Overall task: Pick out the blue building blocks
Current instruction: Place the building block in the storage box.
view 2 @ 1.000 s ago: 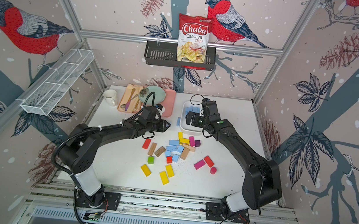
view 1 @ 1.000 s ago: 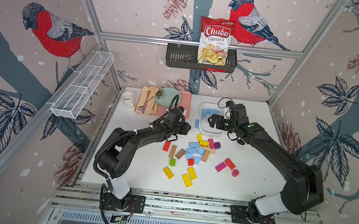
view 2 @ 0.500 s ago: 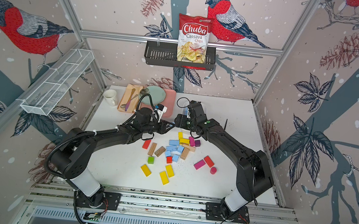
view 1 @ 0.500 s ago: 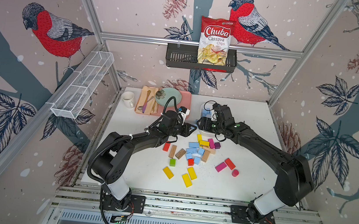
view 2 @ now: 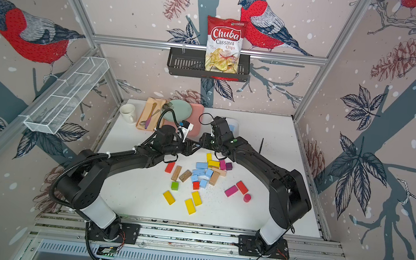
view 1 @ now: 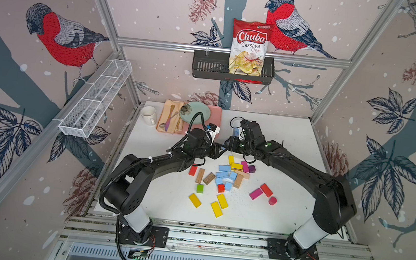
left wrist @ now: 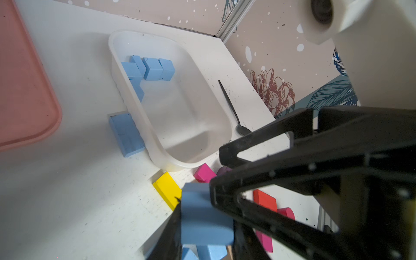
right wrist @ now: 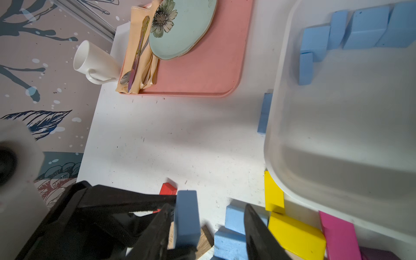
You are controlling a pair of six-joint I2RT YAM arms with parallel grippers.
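- L gripper (left wrist: 206,222) pinches one blue block (right wrist: 186,216), held up over the edge of the mixed pile (view 2: 212,174), near the tub (left wrist: 180,112).
- R gripper (right wrist: 207,216) meets it nose to nose, jaws part-spread astride the same block. A gap shows on one side; the other side prob. touches, hard to tell at this angle.
- Reads as a hand-over. Risk 1: L lets go before R has both faces, so the block drops onto the counter (view 1: 166,206) and may skid in among the yellow block (left wrist: 167,191) and magenta block (left wrist: 203,173).
- Risk 2: R squeezes w/ one jaw leading, so the block twists in L's pinch and pops out sideways.
- Risk 3: both sets of fingers crowd one small block. Any drift = finger-on-finger knock, grip lost.
- Tub holds several blue blocks (left wrist: 153,68) bunched at one end. It looks light, so a low pass by R arm could shove it or clip the black spoon (left wrist: 229,105) beside it.
- One blue bar (left wrist: 126,135) lies on the counter against the tub's outer wall, not inside. Easy to overlook, and awkward to pinch that close to the wall.
- Loose blue blocks (view 1: 224,175) sit in the pile touching brown and red ones, so a wrong-colour neighbour could get dragged along.
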